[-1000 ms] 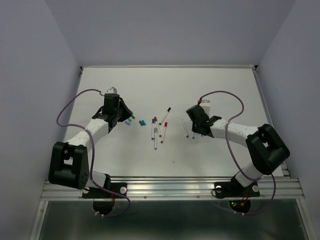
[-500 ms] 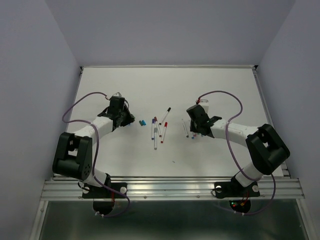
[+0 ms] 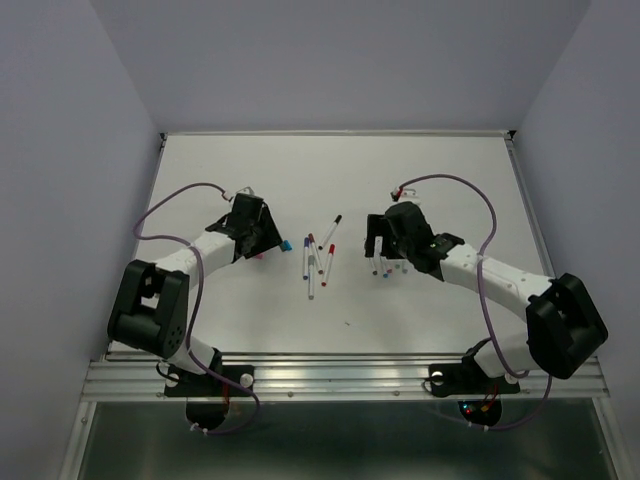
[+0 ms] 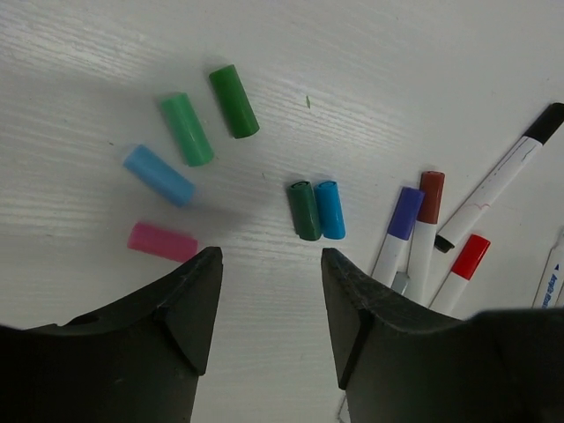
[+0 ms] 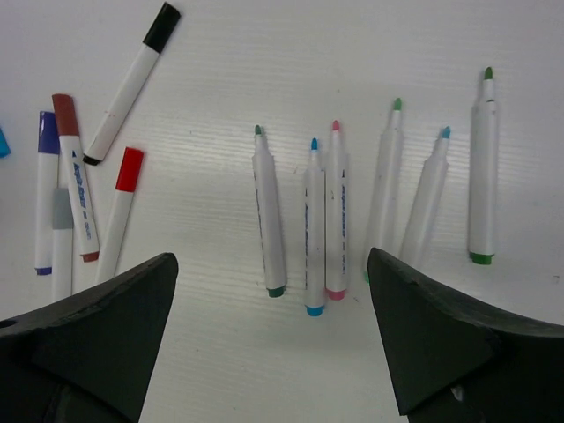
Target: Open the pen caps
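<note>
Several loose pen caps lie on the white table in the left wrist view: dark green (image 4: 234,101), light green (image 4: 187,129), light blue (image 4: 158,174), pink (image 4: 162,241), and a teal (image 4: 305,210) and a blue one (image 4: 330,210) side by side. My left gripper (image 4: 271,264) hovers open just below them, holding nothing. Several pens still wear caps: purple (image 4: 406,213), brown (image 4: 431,196), red (image 4: 470,256) and black (image 4: 546,122). My right gripper (image 5: 271,260) stands wide open and empty over a row of several uncapped pens (image 5: 315,225).
In the top view the capped pens (image 3: 318,258) lie mid-table between my left gripper (image 3: 262,238) and my right gripper (image 3: 385,240). The uncapped pens (image 3: 388,266) sit by the right gripper. Purple cables loop off both wrists. A metal rail (image 3: 340,375) borders the near edge.
Both grippers have opened. The left one shifted right toward the loose caps, and a pink cap now lies on the table by its left finger. The right gripper moved slightly left over the uncapped pens.
</note>
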